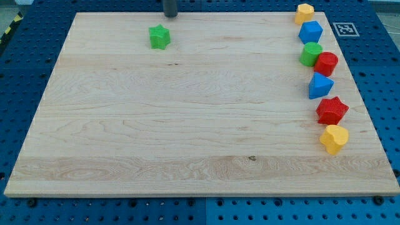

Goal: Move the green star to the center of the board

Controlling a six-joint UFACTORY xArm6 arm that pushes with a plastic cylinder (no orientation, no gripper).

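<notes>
The green star (160, 37) lies on the wooden board (187, 125) near the view's top, left of the middle. My tip (170, 15) is at the board's top edge, just above and slightly right of the green star, with a small gap between them. Only the lower end of the rod shows.
A column of blocks runs down the view's right edge: a yellow block (304, 12), a blue block (310, 31), a green round block (310, 54), a red round block (325, 64), a blue block (320, 85), a red star (332, 110), a yellow block (334, 138).
</notes>
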